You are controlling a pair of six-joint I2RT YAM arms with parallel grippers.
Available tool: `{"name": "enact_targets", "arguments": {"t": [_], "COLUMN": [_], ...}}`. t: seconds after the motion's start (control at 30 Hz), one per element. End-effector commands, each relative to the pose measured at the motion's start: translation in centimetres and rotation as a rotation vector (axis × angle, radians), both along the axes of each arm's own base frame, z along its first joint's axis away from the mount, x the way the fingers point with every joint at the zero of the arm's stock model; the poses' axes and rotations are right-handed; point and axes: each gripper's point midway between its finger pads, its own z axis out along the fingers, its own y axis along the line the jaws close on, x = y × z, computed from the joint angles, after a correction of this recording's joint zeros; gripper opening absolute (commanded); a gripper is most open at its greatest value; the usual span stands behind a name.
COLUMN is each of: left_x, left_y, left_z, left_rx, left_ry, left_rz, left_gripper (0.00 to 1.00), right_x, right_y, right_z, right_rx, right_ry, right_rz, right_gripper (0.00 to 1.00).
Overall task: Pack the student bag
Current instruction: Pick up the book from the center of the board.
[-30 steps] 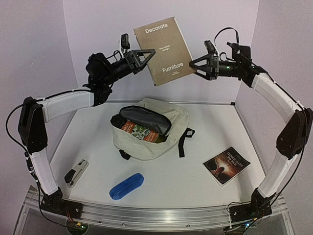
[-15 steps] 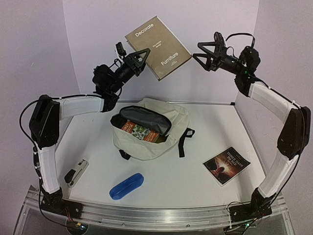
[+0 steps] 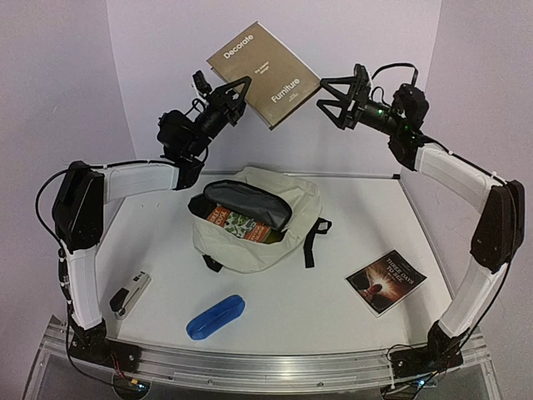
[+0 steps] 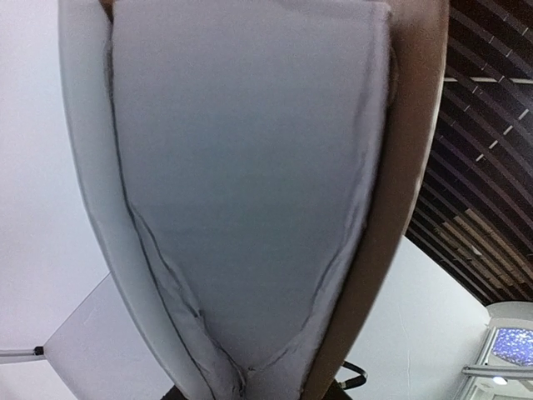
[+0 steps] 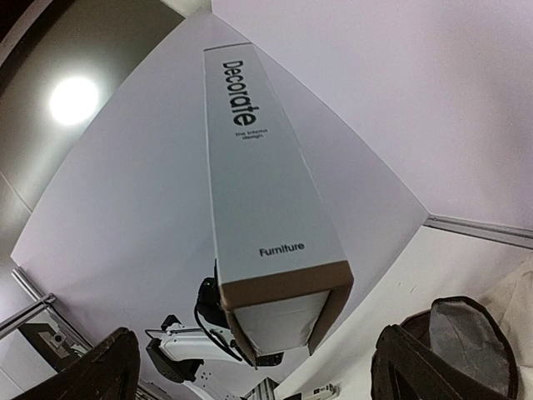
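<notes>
The left fingers were clamped on one edge of the tan book, holding it tilted high above the student bag. The bag lay unzipped mid-surface with other books inside. The right fingers stood spread wide just beside the book's far edge, grasping nothing, probably poised to steady it or take it over.

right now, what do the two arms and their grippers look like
Both match: left arm and right arm have white shells on the long links, black joints and loose thin black cables. Left gripper and right gripper are black, with skeletal triangular finger frames. A small green light glows by the right wrist.
</notes>
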Motion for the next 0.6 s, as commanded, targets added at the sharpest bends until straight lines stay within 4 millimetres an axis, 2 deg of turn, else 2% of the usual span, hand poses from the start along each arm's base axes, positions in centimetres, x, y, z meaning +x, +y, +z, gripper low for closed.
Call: {"name": "enact_targets", "arguments": {"t": [0.0,0.33,0.47,0.57], "left_x": [-1.5,-1.7,-1.9,-1.9], "left_y": [1.1,0.4,-0.1,0.0], "left_z": [3.5,2.8,2.4,2.1], "left_rx": [-0.103,-0.145,-0.148,-0.154], "left_ry": [-0.081,-0.058,-0.037,-0.013], "left_rz": [-0.018,-0.053,-0.07,-0.063], "left_gripper": [0.26,0.27,0.27,0.29], "right_x": [-0.3,-1.0,0.0,0.1], "right_y": [1.4,4.7,4.9,4.8], "right_z": [0.8,1.3,1.4,1.7], "right_rx": [0.011,0.067,0.079,0.082], "right_ry": [-0.056,-0.092,-0.096,-0.111], "right_rz": [-0.019,0.017,-0.02,-0.039], "right_gripper": [0.98,0.81,0.74,0.62]}}
